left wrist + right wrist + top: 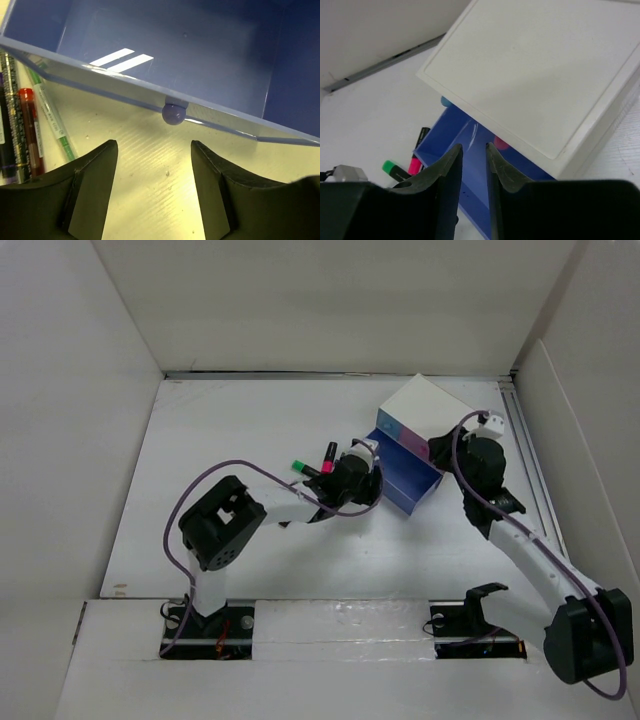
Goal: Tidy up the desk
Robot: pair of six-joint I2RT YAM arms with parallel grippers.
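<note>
White desk (250, 430) is spread beneath both arms. At the knob (173, 114) of 1 blue drawer (190, 45), the left gripper (154, 147) is half open and closing. By the white box (530, 65), the right gripper (473, 150) is seen narrowly parted, empty.

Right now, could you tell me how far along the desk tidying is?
Done: the blue drawer is pulled open and looks empty. In hand: nothing; the left gripper hovers open by its knob. Left: the pens lie on the desk beside it.

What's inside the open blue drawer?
Nothing visible: the blue drawer shows only bare floor and walls. Its rear part, under the white box, is covered.
</note>
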